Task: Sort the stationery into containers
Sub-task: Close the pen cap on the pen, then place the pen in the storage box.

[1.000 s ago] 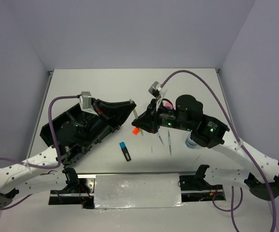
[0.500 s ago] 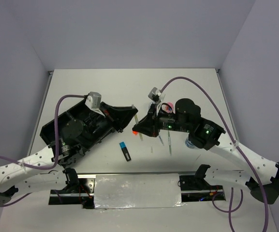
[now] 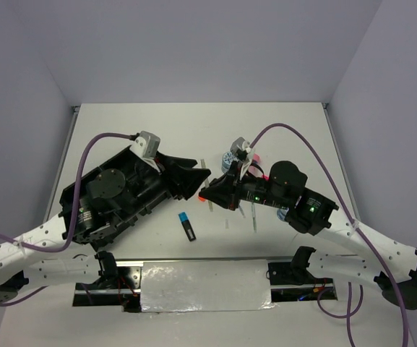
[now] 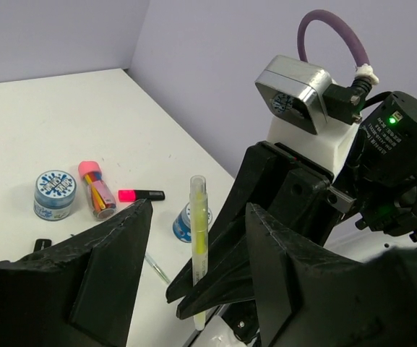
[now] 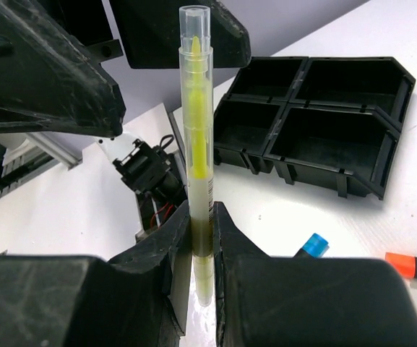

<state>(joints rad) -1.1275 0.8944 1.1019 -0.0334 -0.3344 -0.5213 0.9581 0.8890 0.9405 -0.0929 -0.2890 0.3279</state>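
Two grippers meet tip to tip above the table. The left gripper is released: its fingers are spread wide and clasp nothing. The black organiser tray lies beneath and behind this arm, which covers much of it in the overhead view.

Just ahead of the left fingertips, in line with the gap between them, a thin yellow pen stands upright with its clear cap uppermost. Neither left finger touches it. The right gripper is clenched on the pen's lower part. Most of the pen rises above its fingers, and a short end shows below.

Under the two grippers, toward the arm bases, a blue-capped highlighter lies on the table. From the right wrist, an orange-capped highlighter lies near it.

Beyond the right gripper, seen from the left wrist, a blue-white tape roll sits with a pink-capped tube just beside it. Next comes a pink-capped highlighter, and a second tape roll sits close behind the pen. Thin pens lie beneath the right forearm.
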